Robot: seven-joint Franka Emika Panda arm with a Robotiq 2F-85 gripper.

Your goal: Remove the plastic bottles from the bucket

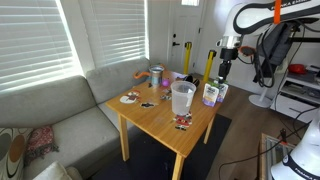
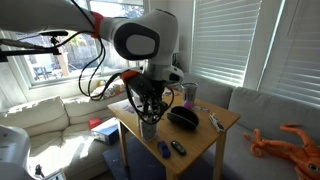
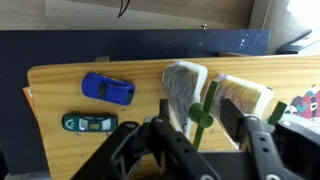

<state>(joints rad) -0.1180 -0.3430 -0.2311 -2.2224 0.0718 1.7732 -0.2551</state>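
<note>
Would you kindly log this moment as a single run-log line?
hand: open, above bottles | plastic bottles: both on table, outside bucket | bucket: upright on table | grasp: nothing gripped

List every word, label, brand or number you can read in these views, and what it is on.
No text is legible in any view.
Labels on the bottles: print blurred, unreadable.
Pale markings on the dark toy car: too small to read.
Dark lettering on the robot arm: too small to read.

Two far exteriors, near overhead wrist, shared table (image 1: 150, 113)
</note>
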